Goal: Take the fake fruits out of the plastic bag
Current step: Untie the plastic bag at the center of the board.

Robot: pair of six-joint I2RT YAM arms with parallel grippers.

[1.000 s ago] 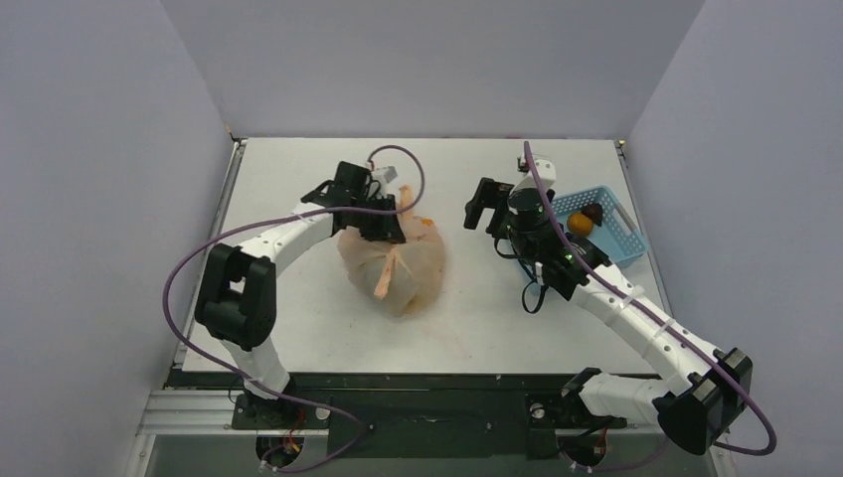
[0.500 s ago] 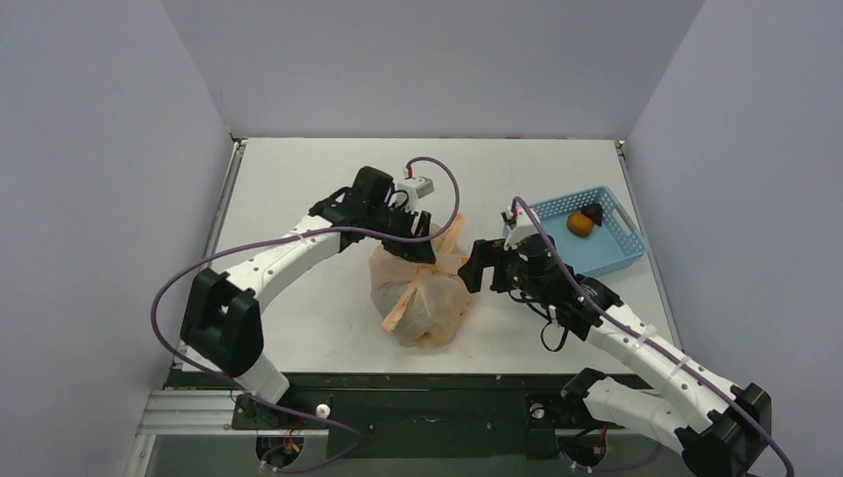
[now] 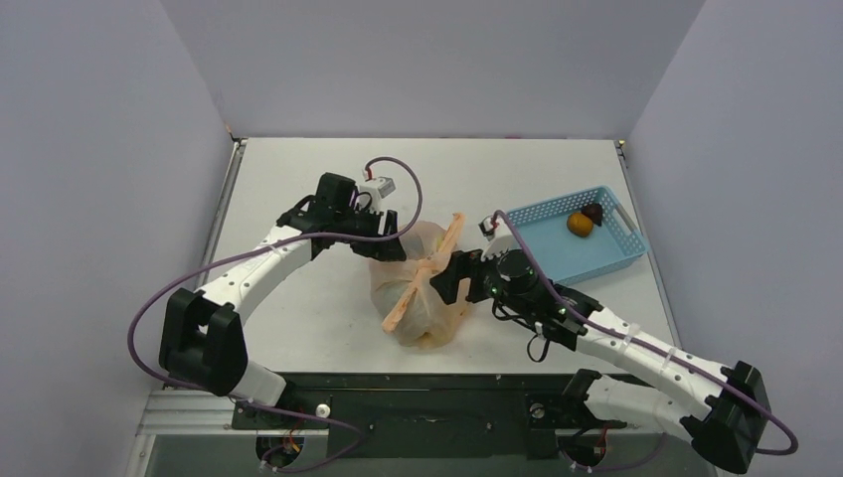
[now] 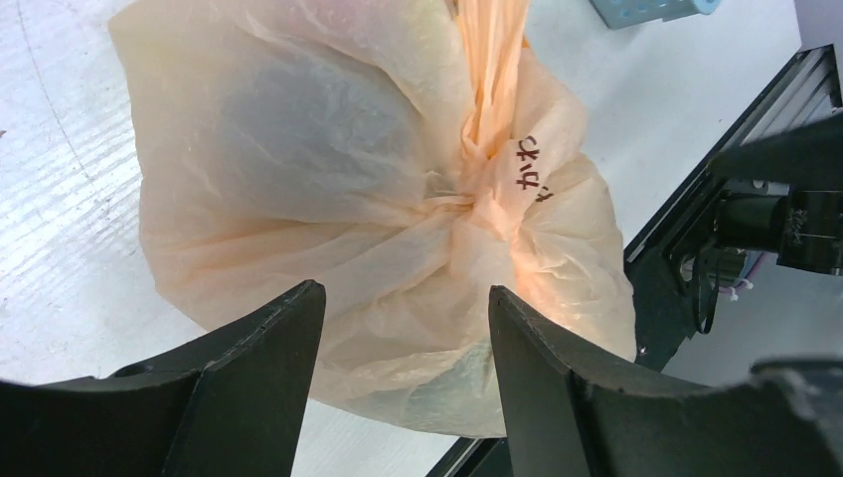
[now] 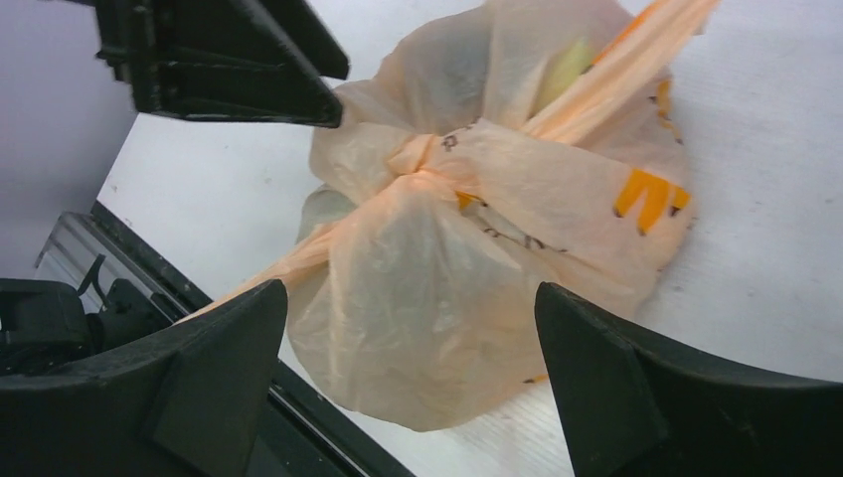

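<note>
The plastic bag (image 3: 422, 288) lies tied shut near the table's front edge, bulging, with its peach handles knotted on top (image 4: 487, 189). Pale fruit shapes show faintly through the film (image 5: 562, 70); what they are is unclear. My left gripper (image 3: 386, 245) hovers open at the bag's far left side, nothing between its fingers (image 4: 403, 298). From the right, my right gripper (image 3: 449, 283) faces the bag with jaws wide open and nothing in them (image 5: 410, 298). An orange fruit (image 3: 579, 225) and a dark maroon fruit (image 3: 593, 212) lie in the blue basket.
The light blue perforated basket (image 3: 557, 253) stands at the right of the table, behind my right arm. The table's black front rail (image 3: 418, 376) runs just below the bag. Grey walls close in the left, back and right sides.
My left gripper opened, let go of the bag's handle and drew back to the left. My right arm swung from the basket to the bag's right side. The bag slid nearer the front.
</note>
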